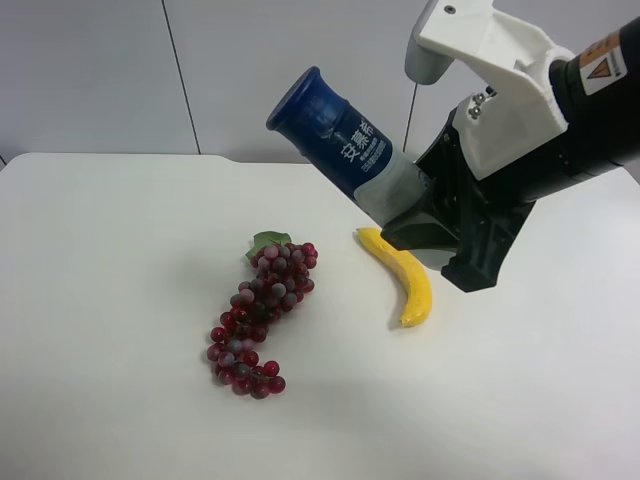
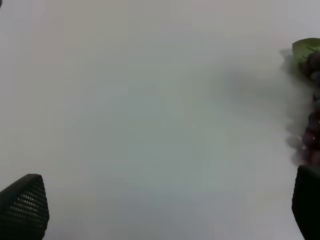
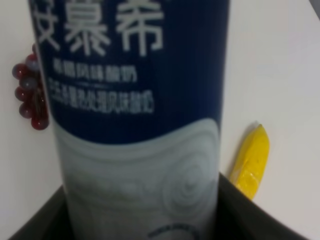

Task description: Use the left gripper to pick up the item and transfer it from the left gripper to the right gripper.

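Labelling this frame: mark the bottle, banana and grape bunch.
bottle (image 1: 340,135), exterior high view, blue label.
banana (image 1: 410,278), exterior high view, middle of its curve.
grape bunch (image 1: 258,310), exterior high view, centre of cluster.

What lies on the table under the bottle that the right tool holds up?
Only white table shows there, with the grape bunch to one side of the bottle and the banana to the other. In the right wrist view the bottle covers the patch between them.

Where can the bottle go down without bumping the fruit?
In the high view, bare table spreads left of the grapes and along the front; more lies right of the banana. The gap between them is tight for the bottle.
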